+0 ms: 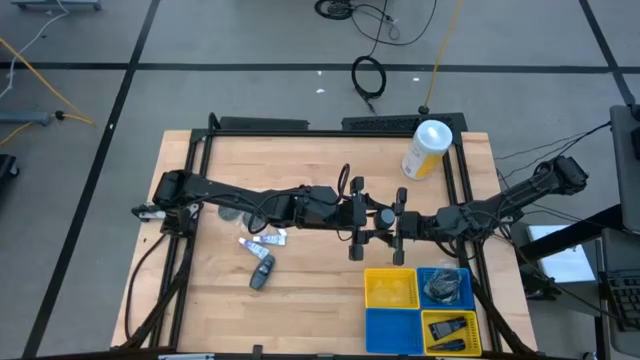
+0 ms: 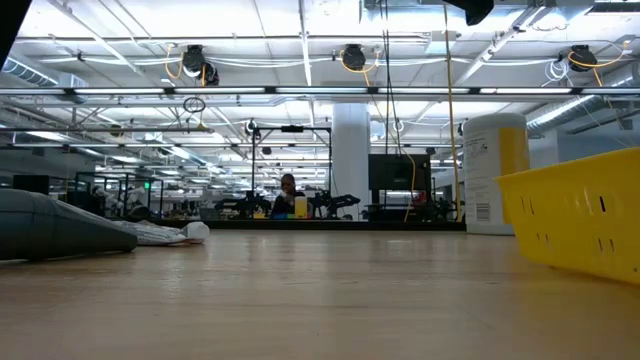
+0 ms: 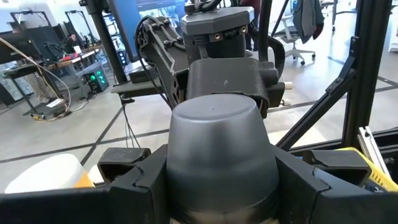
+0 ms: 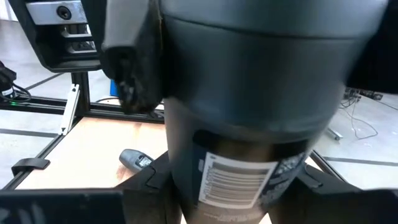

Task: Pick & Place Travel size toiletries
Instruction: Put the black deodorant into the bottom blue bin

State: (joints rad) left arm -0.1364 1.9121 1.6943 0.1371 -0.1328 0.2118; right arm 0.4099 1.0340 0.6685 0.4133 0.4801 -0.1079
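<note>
A dark grey bottle (image 1: pixel 383 215) with a tapered cap and a barcode label (image 4: pixel 233 180) stands upright in the air above the table's middle, between my two grippers. My left gripper (image 1: pixel 360 215) comes from the left and is shut on it. My right gripper (image 1: pixel 402 222) comes from the right, and its fingers close on the bottle's sides. On the table's left lie a white tube (image 1: pixel 265 241), a dark grey oblong piece (image 1: pixel 262 272) and clear-wrapped round pieces (image 1: pixel 235 213). My left gripper pinches the bottle between its two fingers (image 3: pixel 140 177), on the sides just below the cap (image 3: pixel 214 186). The fingers point level, coming from the table's left. The bottle stands upright, lifted clear of the table. My right gripper has its fingers (image 4: pixel 146 183) on either side of the labelled body (image 4: pixel 205 186), below the cap. They point level, coming from the table's right. The bottle is upright between them.
Yellow and blue bins (image 1: pixel 392 288) stand at the near right; two of them hold dark pieces (image 1: pixel 447 330). A large white-and-yellow canister (image 1: pixel 427 148) stands at the far right. A black frame (image 1: pixel 200 150) runs along the table's edges.
</note>
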